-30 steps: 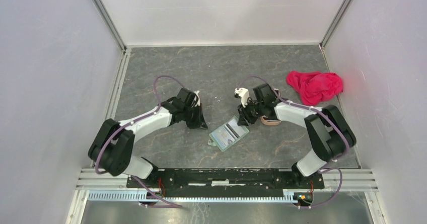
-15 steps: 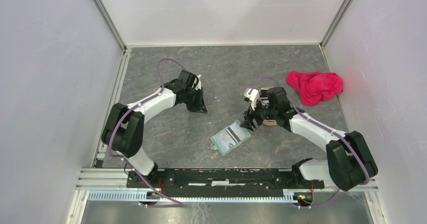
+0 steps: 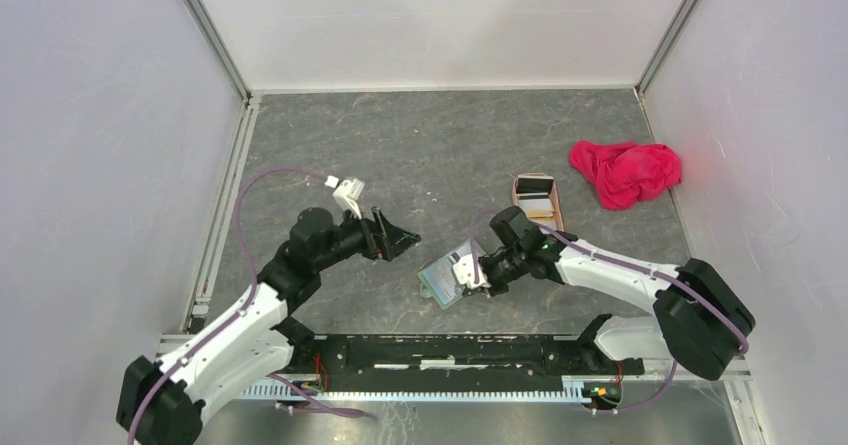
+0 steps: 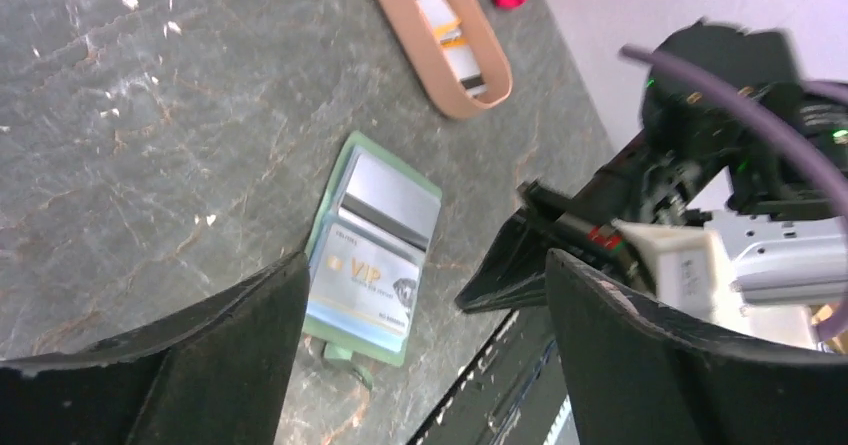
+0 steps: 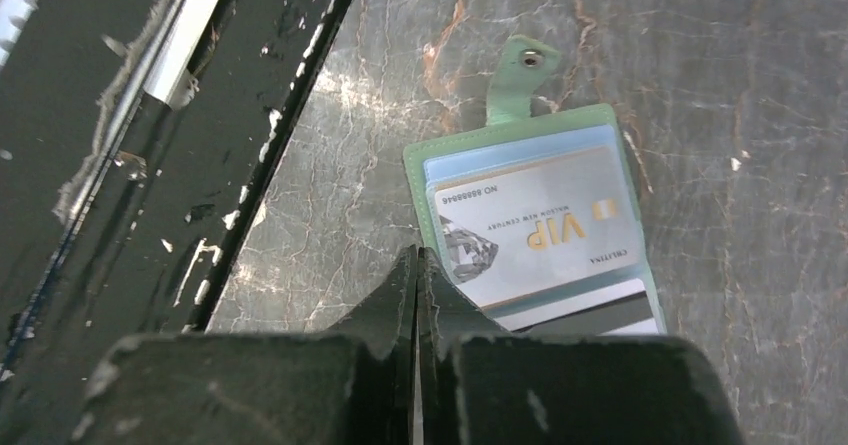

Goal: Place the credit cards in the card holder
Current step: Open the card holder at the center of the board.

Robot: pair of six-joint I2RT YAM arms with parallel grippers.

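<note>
The sage-green card holder point(image 3: 440, 285) lies open on the table, its snap tab point(image 5: 521, 75) toward the near rail. A whitish VIP credit card point(image 5: 540, 230) sits in one pocket. Beside it, a card with a dark stripe point(image 4: 392, 197) sits in the other pocket. My right gripper point(image 5: 416, 257) is shut with nothing between its fingers. Its tips are at the holder's edge next to the VIP card; I cannot tell if they touch. My left gripper point(image 3: 405, 237) hangs open and empty to the left of the holder. More credit cards point(image 4: 447, 33) lie in the pinkish-brown tray point(image 3: 535, 182).
A red-pink cloth point(image 3: 625, 170) is bunched at the back right near the wall. The black base rail point(image 5: 150, 155) runs along the near edge, close to the card holder. Side walls stand left and right of the table.
My right gripper left the tray, moved over to the card holder and shut. My left arm rose and its gripper opened. The card holder stays in place.
</note>
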